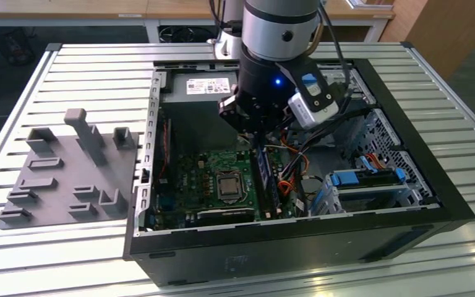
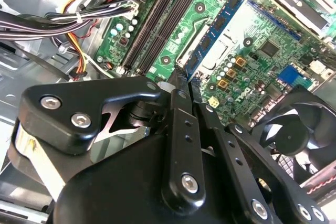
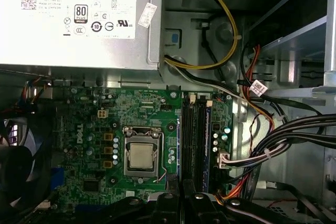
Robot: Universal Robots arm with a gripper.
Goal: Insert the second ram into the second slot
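The second ram [image 2: 220, 24] is a long blue circuit-board stick with dark chips, and my gripper [image 2: 181, 80] is shut on one end of it. In the exterior view the gripper [image 1: 256, 137] reaches down into the open computer case, with the ram [image 1: 263, 176] lying lengthwise along the black memory slots [image 3: 193, 140] beside the processor socket [image 3: 142, 156]. In the second wrist view the stick appears raised off the board, next to the slots [image 2: 157, 24]. I cannot tell whether its edge touches a slot. The black fingers [image 3: 165, 205] sit at the edge of the first wrist view.
Bundled cables [image 3: 283, 140] run close along the slots' far side. A power supply [image 3: 79, 19] fills the case's back, a fan [image 2: 294, 135] sits by the board, and a drive cage [image 1: 370, 179] stands at the exterior view's right. A grey fixture plate [image 1: 64, 173] lies outside the case.
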